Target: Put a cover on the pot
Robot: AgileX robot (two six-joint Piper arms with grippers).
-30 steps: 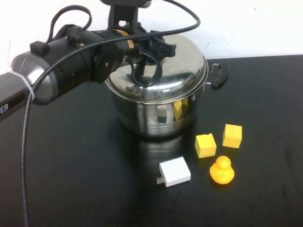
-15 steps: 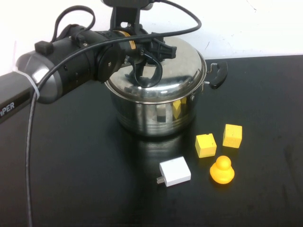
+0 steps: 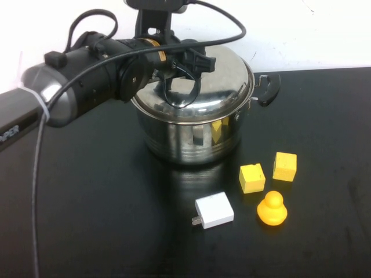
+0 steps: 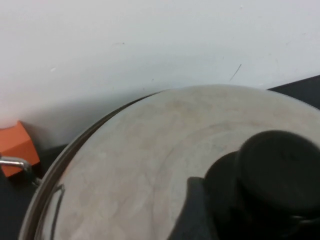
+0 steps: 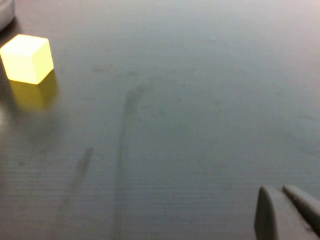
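Steel lid [image 3: 200, 87] sat on the pot [image 3: 188, 136], the left gripper [image 3: 191, 62] open at its knob. Right gripper [image 5: 285, 212] looked closed over the table [image 5: 175, 100].

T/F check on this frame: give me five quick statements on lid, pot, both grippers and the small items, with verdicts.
1. The lid sits on the pot. True.
2. The left gripper is at the lid's black knob. True.
3. The right gripper hovers over the pot. False: it is over bare black table, near a yellow cube, jaws together.
4. The rubber duck is inside the pot. False: it stands on the table beside the white charger.
5. Two yellow cubes lie on the table right of the pot. True.
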